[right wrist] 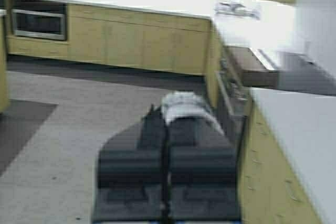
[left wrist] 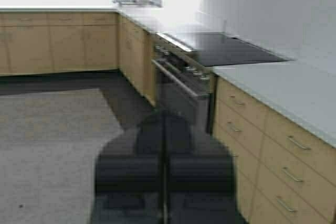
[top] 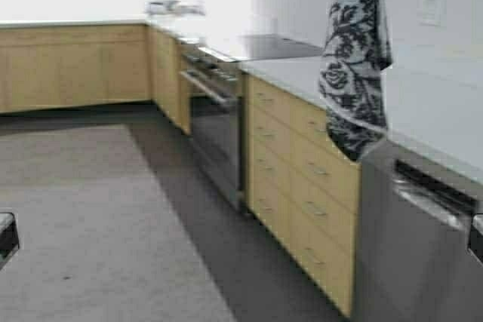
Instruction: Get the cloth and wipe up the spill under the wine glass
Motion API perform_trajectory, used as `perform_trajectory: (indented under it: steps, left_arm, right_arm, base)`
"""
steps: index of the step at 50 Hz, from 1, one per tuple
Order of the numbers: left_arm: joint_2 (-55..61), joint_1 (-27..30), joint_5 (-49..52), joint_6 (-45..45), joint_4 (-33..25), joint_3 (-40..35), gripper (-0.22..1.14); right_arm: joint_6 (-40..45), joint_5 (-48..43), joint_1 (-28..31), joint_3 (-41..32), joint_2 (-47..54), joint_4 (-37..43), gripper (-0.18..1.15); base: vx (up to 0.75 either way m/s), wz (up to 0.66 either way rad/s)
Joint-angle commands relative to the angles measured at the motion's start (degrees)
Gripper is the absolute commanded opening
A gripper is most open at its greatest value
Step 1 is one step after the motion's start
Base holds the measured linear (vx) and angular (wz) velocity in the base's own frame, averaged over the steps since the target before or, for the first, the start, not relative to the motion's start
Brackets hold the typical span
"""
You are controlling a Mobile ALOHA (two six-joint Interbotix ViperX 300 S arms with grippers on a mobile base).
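The cloth [top: 353, 58], pale with a dark floral pattern, hangs limp from the top edge of the high view, in front of the counter on the right. In the right wrist view my right gripper [right wrist: 167, 115] is shut, with a pale bunch of the cloth [right wrist: 185, 106] at its fingertips. My left gripper [left wrist: 164, 120] is shut and empty, held above the floor beside the oven. Neither gripper shows in the high view. The wine glass and the spill are out of view.
A run of light wood drawers [top: 302, 164] under a pale counter [top: 423, 111] stands on my right, with a steel dishwasher [top: 415, 239], an oven [top: 215, 122] and a dark cooktop [top: 279, 47]. A grey rug [top: 83, 224] covers the floor on the left. A dish rack [top: 170, 5] sits on the far counter.
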Motion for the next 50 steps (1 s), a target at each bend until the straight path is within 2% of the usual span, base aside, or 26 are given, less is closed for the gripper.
perform_trajectory:
  steps: [1, 15, 27, 50]
  left_arm:
    - [0.79, 0.09, -0.35, 0.00, 0.00, -0.62, 0.03]
    - [0.79, 0.09, -0.35, -0.09, 0.00, -0.44, 0.03]
    - [0.88, 0.09, -0.35, 0.09, 0.00, -0.26, 0.03]
    - [0.97, 0.09, -0.44, 0.09, 0.00, -0.44, 0.03]
  right_arm:
    - [0.09, -0.88, -1.58, -0.88, 0.09, 0.18, 0.07]
    - [0.44, -0.88, -1.85, -0.88, -0.62, 0.26, 0.07]
    - [4.22, -0.88, -1.85, -0.70, -1.23, 0.26, 0.07]
    - [4.48, -0.88, -1.85, -0.70, -2.37, 0.26, 0.07]
  base:
    - [-0.02, 0.46]
    - [-0.01, 0.51]
    - [-0.01, 0.61]
    - [0.02, 0.54]
